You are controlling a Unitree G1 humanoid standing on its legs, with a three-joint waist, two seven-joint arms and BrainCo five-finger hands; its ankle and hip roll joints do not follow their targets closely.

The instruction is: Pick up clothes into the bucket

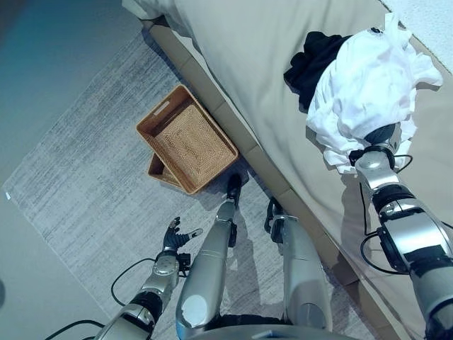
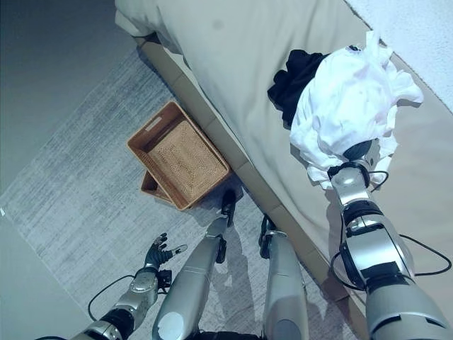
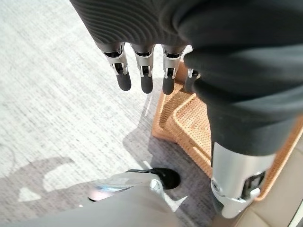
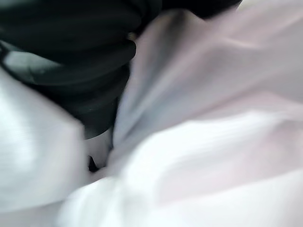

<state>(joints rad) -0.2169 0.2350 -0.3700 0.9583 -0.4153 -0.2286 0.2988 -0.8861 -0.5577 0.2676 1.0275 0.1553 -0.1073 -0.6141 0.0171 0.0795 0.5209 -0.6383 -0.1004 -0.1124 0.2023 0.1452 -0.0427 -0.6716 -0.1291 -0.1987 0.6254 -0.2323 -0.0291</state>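
Up on the beige bed point(image 1: 255, 57), the right hand point(image 1: 382, 134) is buried in the crumpled white cloth point(image 1: 368, 85) beside a black garment point(image 1: 311, 64); its grip can't be told. Two stacked rectangular woven wicker baskets sit against the bed's edge on the grey rug point(image 1: 85, 191), left hand point(image 1: 175, 237) relaxed over open floor.

Floor: you're looking down at a smooth grey-teal floor point(image 1: 49, 64), bare along the left side and the near left corner.
Rug: a pale grey rug point(image 1: 92, 191) with a fine streaked weave lies on it, set diagonally, one edge running up to the bed.
Bed: a bed point(image 1: 276, 78) under a beige cover fills your upper right; its side runs diagonally, a tan panelled base showing between the cover and the rug.
Far corner: a white textured surface point(image 1: 432, 21) past the bed, can't tell what.
Light: bright and even, soft shadows on the rug.
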